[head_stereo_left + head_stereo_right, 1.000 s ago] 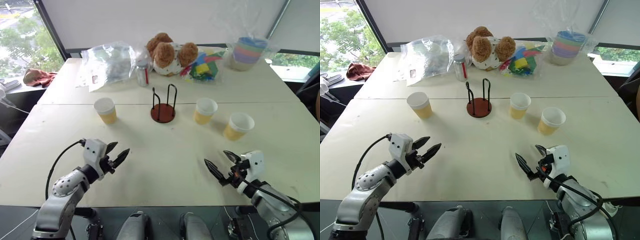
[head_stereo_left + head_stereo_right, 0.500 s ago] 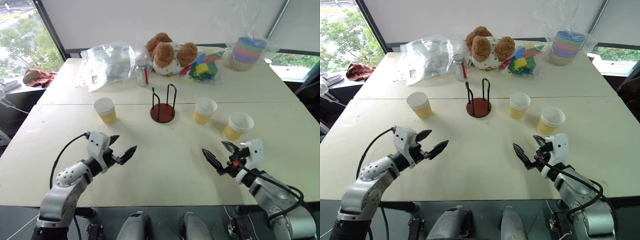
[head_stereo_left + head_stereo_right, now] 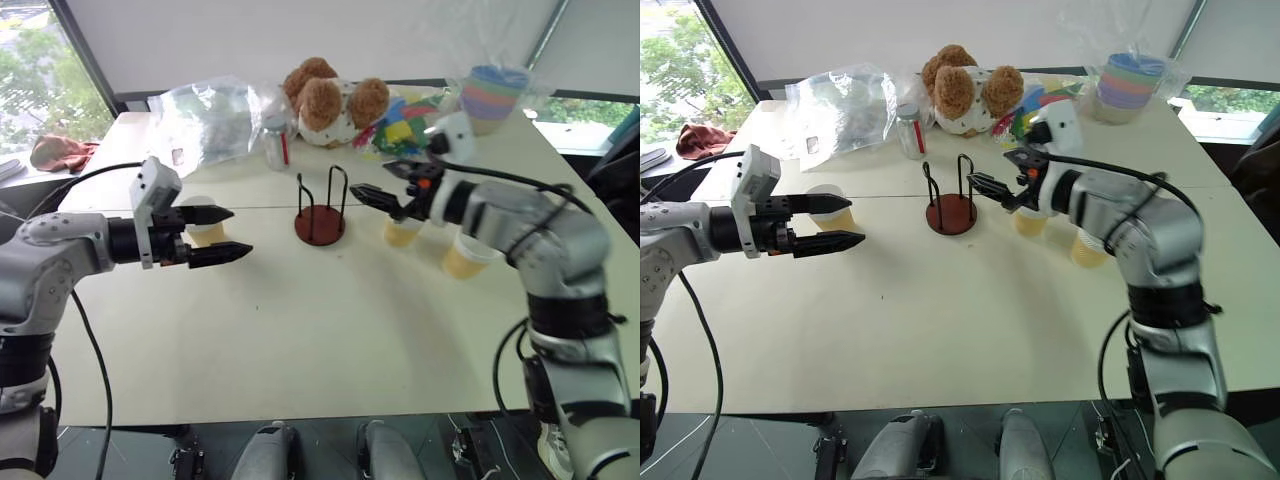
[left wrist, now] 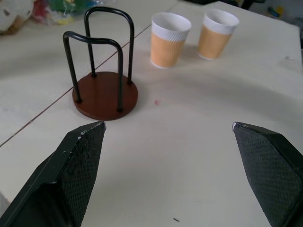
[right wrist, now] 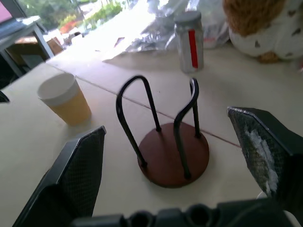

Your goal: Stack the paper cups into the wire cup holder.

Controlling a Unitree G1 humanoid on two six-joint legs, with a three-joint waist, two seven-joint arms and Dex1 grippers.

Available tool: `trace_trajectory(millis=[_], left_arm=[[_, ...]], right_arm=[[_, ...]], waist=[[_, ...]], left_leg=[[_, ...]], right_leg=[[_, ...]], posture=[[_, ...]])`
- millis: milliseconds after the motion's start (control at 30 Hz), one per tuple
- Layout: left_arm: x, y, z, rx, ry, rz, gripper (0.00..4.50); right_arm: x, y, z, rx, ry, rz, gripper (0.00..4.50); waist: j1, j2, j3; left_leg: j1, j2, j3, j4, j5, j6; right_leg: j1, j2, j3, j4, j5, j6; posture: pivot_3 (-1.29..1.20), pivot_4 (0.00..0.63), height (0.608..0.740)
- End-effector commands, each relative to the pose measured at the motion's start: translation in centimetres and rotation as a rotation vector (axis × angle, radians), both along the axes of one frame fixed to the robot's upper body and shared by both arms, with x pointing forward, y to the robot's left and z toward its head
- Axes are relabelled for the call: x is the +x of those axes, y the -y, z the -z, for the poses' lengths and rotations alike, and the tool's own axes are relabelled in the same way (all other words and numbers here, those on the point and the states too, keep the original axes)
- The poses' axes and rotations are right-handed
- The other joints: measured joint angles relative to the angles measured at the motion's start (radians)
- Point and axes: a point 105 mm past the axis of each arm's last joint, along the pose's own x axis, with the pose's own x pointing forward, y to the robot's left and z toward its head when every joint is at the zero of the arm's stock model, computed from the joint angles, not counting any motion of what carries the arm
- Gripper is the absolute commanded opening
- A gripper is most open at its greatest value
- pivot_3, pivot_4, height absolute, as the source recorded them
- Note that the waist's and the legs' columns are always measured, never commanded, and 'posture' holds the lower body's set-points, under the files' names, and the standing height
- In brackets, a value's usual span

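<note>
One paper cup (image 4: 169,39) right of wire cup holder (image 4: 103,85); another (image 5: 64,98) left

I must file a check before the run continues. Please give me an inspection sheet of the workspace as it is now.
Surface: pale table, seam line across, bare near the robot.
Job's things: wire cup holder upright and without cups; three paper cups upright on the table, one on the left, two on the right.
Clutter: teddy bear, plastic bag, small jar, wrapped pastel cup stack, coloured toys, all along the far edge.
Hands: left hand open, holding nothing; right hand open, holding nothing, above the table near the holder.
Cables: black cables along both arms.
Surroundings: windows with trees outside; red cloth at the left.
</note>
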Motion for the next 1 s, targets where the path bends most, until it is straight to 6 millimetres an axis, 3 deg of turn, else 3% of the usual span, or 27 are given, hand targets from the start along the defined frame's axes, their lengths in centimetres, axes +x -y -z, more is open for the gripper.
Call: trace_trajectory(millis=[33, 467, 567, 800, 1000], left_arm=[[-0.3, -0.9, -1.5, -0.013, 0.067, -0.034, 4.42], [-0.4, -0.8, -0.2, -0.001, 0.084, -0.083, 4.42], [-0.4, -0.8, -0.3, 0.003, 0.097, -0.091, 4.5], [-0.2, -1.0, -0.3, 0.007, 0.109, -0.102, 4.5], [0.0, -0.9, -0.4, 0.015, 0.112, -0.085, 4.5]], right_arm=[[1.1, -0.6, -0.9, -0.013, 0.038, -0.043, 4.5], [3.5, -3.8, 1.1, -0.054, -0.023, -0.14, 4.5], [4.1, -4.1, 1.3, -0.079, -0.011, -0.125, 3.65], [4.1, -4.5, 1.0, -0.075, -0.005, -0.12, 0.03], [3.2, -4.3, -0.6, -0.041, 0.028, -0.086, 0.03]], waist=[[0.001, 0.0, 0.0], [-0.002, 0.0, 0.0], [-0.002, 0.0, 0.0], [-0.005, 0.0, 0.0], [-0.005, 0.0, 0.0]], left_leg=[[0.0, 0.0, 0.0, 0.0, 0.0, 0.0], [0.0, 0.001, 0.0, 0.0, 0.002, -0.004], [0.0, 0.0, -0.001, 0.0, 0.003, -0.005], [0.0, 0.0, -0.001, 0.0, 0.004, -0.006], [0.0, 0.001, -0.001, 0.0, 0.004, -0.007]], right_leg=[[0.0, 0.0, 0.0, 0.0, 0.0, 0.0], [-0.004, 0.0, 0.0, 0.008, 0.0, 0.0], [-0.005, 0.0, 0.001, 0.009, 0.0, 0.0], [-0.005, 0.0, 0.001, 0.011, 0.0, 0.0], [-0.006, 0.0, 0.001, 0.012, 0.0, 0.0]], posture=[[0.0, 0.15, 0.74], [0.0, 0.15, 0.74], [0.0, 0.15, 0.74], [0.0, 0.15, 0.74], [0.0, 0.15, 0.74]])
